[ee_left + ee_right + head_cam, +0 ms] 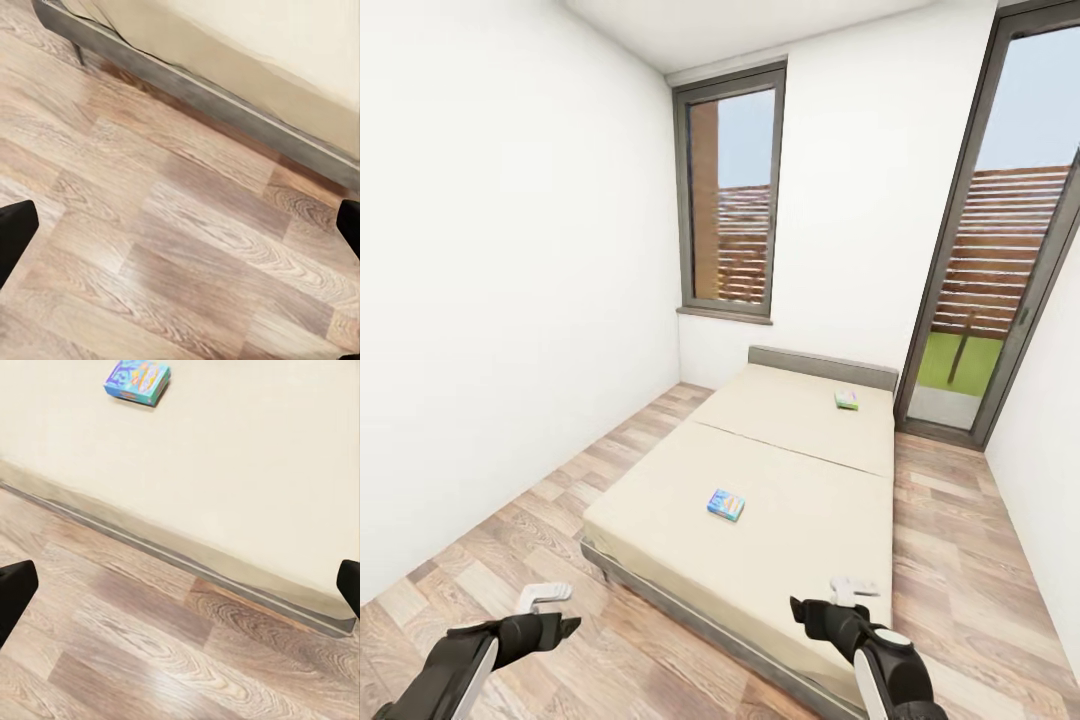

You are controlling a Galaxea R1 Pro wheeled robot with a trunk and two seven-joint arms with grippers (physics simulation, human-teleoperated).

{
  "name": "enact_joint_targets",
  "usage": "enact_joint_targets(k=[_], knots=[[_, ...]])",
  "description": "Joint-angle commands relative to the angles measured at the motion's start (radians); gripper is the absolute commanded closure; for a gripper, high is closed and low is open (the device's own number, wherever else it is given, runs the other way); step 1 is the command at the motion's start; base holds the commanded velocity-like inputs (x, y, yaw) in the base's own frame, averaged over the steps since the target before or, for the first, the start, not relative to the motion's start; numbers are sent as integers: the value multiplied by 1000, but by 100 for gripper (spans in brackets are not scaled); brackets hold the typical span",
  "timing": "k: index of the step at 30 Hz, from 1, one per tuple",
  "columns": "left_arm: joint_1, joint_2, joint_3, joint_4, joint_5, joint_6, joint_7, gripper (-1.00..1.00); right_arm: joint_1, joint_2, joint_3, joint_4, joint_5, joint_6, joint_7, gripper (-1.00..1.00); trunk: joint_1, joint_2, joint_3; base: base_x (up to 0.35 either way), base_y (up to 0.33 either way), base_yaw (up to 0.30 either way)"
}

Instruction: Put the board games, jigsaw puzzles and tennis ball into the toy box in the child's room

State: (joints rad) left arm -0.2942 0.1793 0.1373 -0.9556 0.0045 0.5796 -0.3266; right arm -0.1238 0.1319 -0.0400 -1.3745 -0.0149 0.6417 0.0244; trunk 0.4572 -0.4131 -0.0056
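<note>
The bed [780, 480] runs from the lower centre of the head view up toward the far wall, with a beige sheet and a grey frame and headboard. A small blue game [726, 504] lies flat on the sheet in the middle of the frame, well in from the near edge. A white-and-green game [847, 399] lies farther up, close to the headboard, well apart from the blue one.

The left hand [555, 612] hangs over the plank floor [510, 560] at lower left, fingers spread wide and holding nothing. The right hand [830, 598] sits at lower right over the bed's near corner, likewise wide and empty.

In the right wrist view the blue game [137, 381] lies on the sheet beyond the bed edge.

Two dark-framed windows [730, 195] stand in the white walls.
</note>
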Motion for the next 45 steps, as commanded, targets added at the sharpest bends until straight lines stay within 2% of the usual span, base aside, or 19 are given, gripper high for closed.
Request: enact_joint_targets(k=[1, 6, 11, 14, 17, 20, 27, 32, 45], knots=[[0, -1, 2, -4, 1, 8, -5, -100, -2, 6, -2, -1, -1, 3, 2, -100, 0, -1, -1, 0, 0, 0], [-1, 1, 3, -10, -2, 11, -5, -100, -5, 12, 4, 8, 1, -4, 0, -100, 0, -1, -1, -36, 59, 0], [-2, 27, 4, -11, 1, 9, -17, -100, -5, 12, 0, 8, -2, -5, 1, -100, 0, -1, -1, -70, 160, 0], [-2, 30, 3, -36, 1, 13, -78, -100, -5, 14, 0, 3, -5, -3, 0, -100, 0, -1, -2, -15, 41, -19], [-2, 33, 3, -60, -1, 19, -115, -100, -5, 14, 0, 2, -9, 2, 1, -100, 0, -1, -5, -5, 14, -95], [-2, 34, 4, -75, -2, 22, -137, -100, -13, 14, -1, 7, -48, 2, -2, -100, 0, -1, -9, -2, 4, -140], [-2, 33, 2, -80, -4, 24, -144, -100, -24, -3, -5, 2, -86, 7, -7, -100, 0, -1, -19, 0, 166, -174], [-2, 34, 2, -80, -4, 21, -145, -100, -23, -5, -6, 1, -88, 1, -9, -100, 0, -1, -24, 25, 276, -147], [-2, 35, 2, -80, -6, 19, -146, -100, -20, 0, 2, -19, -88, 3, -9, -100, 0, -1, -24, 208, 230, -9]])
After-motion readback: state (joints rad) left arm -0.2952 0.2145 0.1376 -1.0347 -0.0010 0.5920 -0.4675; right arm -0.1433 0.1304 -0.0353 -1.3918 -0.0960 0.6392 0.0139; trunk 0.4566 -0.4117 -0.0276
